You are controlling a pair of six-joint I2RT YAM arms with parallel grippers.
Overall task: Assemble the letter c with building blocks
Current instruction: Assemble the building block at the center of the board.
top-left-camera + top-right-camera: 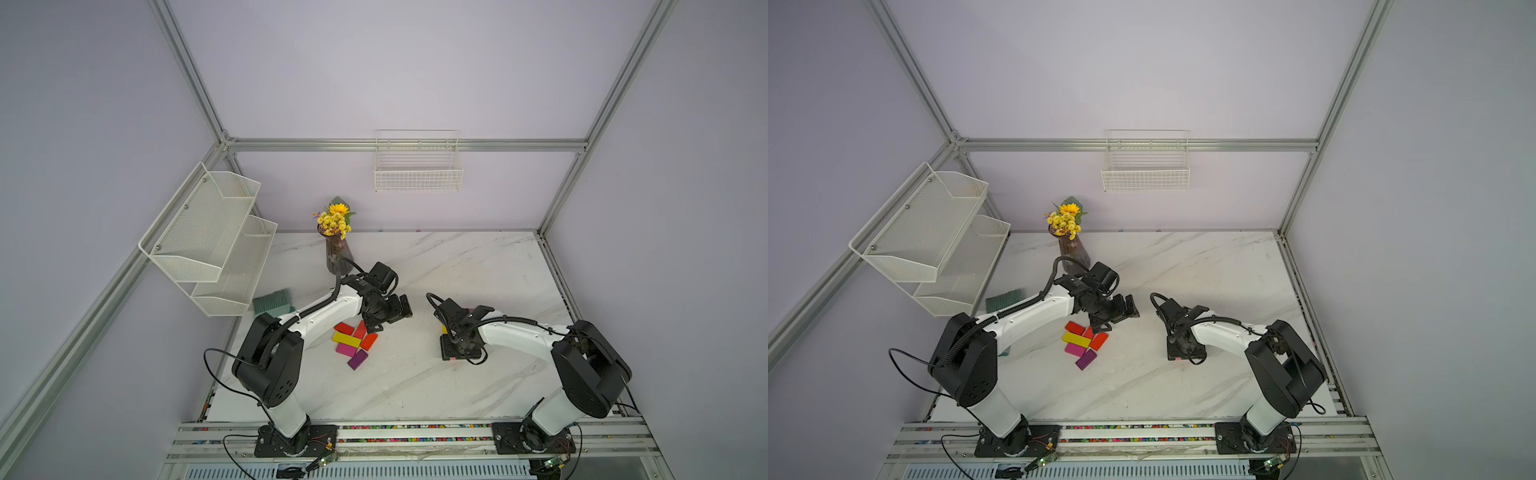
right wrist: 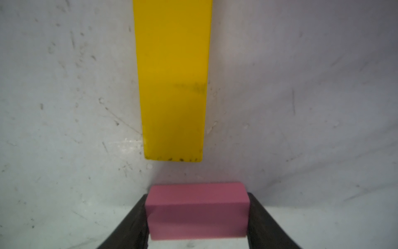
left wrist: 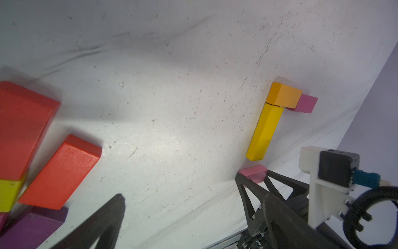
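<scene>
The right claw (image 2: 197, 195) is pinching the light pink block (image 2: 197, 213) across its ends, midway toward the right edge of the tabletop (image 2: 64, 107), just short of the yellow block (image 2: 172, 86). The block is probably light, rigid and slick. The left claw (image 3: 179, 186) is gaping empty.

Flower vase (image 1: 337, 255), wire basket (image 1: 418, 179), mesh shelf (image 1: 195, 232).

This is a robot lab test cell. An aluminium frame (image 1: 405, 145) boxes in a marble-look table (image 1: 457, 266), with plain lilac walls (image 1: 374, 62) behind and beside it. A left arm (image 1: 320, 316) and a right arm (image 1: 519, 332) are bolted to a rail (image 1: 415, 434) along the table's front edge. A wire basket (image 1: 418, 174) and a mesh shelf (image 1: 208, 232) hang above the table. A vase (image 1: 336, 253) and blocks (image 1: 346, 340) sit on it.
</scene>
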